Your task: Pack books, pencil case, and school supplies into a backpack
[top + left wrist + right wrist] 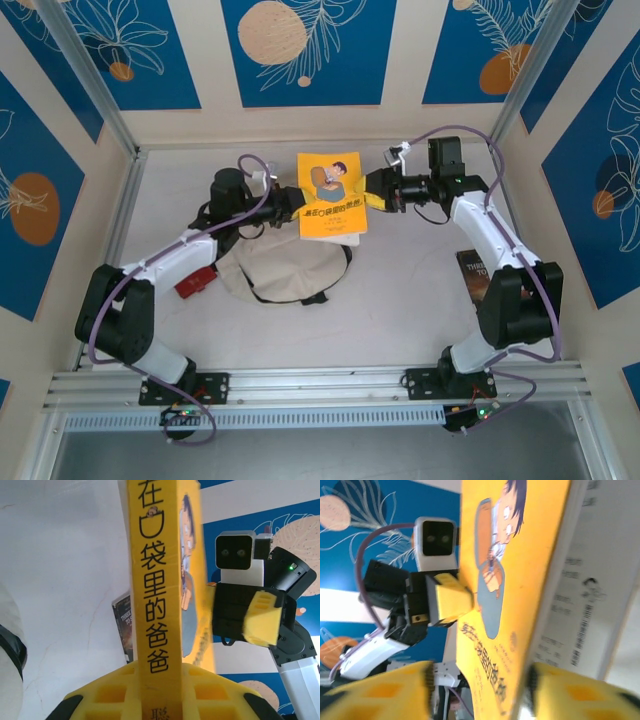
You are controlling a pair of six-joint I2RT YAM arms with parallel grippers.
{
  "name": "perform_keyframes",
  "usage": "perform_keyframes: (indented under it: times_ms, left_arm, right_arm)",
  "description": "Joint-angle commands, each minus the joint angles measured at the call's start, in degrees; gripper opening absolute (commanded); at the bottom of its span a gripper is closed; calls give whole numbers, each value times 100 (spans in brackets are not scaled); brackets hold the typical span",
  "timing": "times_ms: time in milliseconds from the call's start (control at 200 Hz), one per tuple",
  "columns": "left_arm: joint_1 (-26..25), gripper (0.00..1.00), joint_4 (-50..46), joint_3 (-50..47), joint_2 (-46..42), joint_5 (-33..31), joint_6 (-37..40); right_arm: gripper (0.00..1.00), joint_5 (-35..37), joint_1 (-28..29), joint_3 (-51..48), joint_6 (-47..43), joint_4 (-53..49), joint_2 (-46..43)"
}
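Top external view: my left gripper (296, 203) is clamped on the spine edge of the yellow book (333, 195), which is held in the air above the far edge of the backpack (285, 272). The right gripper (371, 190) stands wide around the book's right edge. I judge this paperback light, thin and floppy; hold it at the spine, where it is stiffest.

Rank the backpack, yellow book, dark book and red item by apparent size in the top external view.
1. backpack
2. yellow book, lifted nearer the camera, so flattered
3. dark book and red item: look alike, unranked; the dark book is partly hidden
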Motion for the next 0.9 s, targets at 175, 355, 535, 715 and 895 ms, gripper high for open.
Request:
perform_keyframes:
  times_ms: [175,355,535,715,895]
  left_arm:
    - [2,9,-632,580,-314,-1369,740]
    - [6,9,-200,479,-376,-2396,429]
    - [-1,10,498,197,-475,-2970,-144]
    - [1,10,885,52,-526,-3199,-615]
    - [-10,10,1079,-53,-572,-3250,-967]
  right_arm:
    - [92,908,-223,-1287,2007,1402,-953]
    - [98,1354,80,-2122,3343,2564,-1540]
    - [99,1986,877,-2525,4434,3675,-1749]
    - [100,2800,1657,-2552,5121,4387,-1575]
    - [100,3128,2084,-2412,5656,5124,-999]
